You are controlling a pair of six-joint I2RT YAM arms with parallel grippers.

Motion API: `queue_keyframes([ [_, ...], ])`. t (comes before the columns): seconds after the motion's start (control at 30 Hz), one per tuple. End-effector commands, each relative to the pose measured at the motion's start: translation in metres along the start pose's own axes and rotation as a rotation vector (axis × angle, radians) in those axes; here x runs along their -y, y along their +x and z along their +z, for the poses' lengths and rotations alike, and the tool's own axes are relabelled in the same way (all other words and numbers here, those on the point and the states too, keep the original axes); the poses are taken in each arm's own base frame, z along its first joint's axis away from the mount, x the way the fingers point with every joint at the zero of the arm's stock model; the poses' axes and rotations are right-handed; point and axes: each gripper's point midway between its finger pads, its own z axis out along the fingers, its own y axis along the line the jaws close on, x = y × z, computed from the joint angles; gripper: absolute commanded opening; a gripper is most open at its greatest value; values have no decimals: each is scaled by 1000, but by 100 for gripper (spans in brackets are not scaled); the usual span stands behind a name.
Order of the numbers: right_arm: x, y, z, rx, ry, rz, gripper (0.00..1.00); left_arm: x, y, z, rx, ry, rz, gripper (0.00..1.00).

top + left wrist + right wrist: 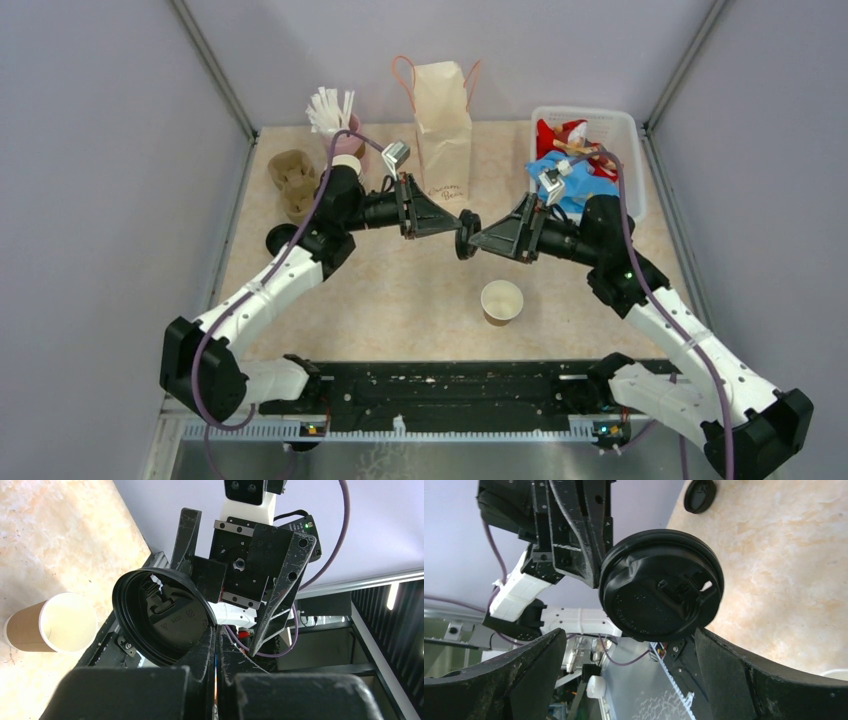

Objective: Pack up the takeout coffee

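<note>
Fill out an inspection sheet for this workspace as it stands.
Surface: beige marbled table.
Job's things: paper cup upright, lidless; black lid held in the air; second lid lying on the table; paper bag upright at the back.
Clutter: pink cup of straws; cardboard carrier; white bin with red and blue items.
Grippers: left gripper shut on the black lid's rim; right gripper open, fingers either side of it.
Cables: purple cables along both arms.
Surroundings: grey walls.

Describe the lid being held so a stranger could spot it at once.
Start at the tall paper bag at the back of the table. Just in front of it, in mid-air, the black lid is pinched by its rim in the left gripper. The other black lid lies on the table.
</note>
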Motion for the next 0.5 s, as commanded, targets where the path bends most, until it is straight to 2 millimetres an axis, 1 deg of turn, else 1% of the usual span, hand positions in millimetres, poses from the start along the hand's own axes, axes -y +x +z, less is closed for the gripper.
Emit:
queue_keyframes([
  [0.0, 7, -5, -3, 52, 55, -21, 99, 13, -1, 2, -16, 50, 32, 0],
  [0.13, 7, -6, -1, 57, 47, -12, 99, 14, -1, 4, -24, 54, 28, 0],
  [0.33, 9, -14, 2, 80, 67, -21, 99, 15, 0, 4, -35, 63, 27, 0],
  [0.47, 9, -15, 5, 75, 57, -19, 98, 14, 1, 4, -41, 63, 21, 0],
])
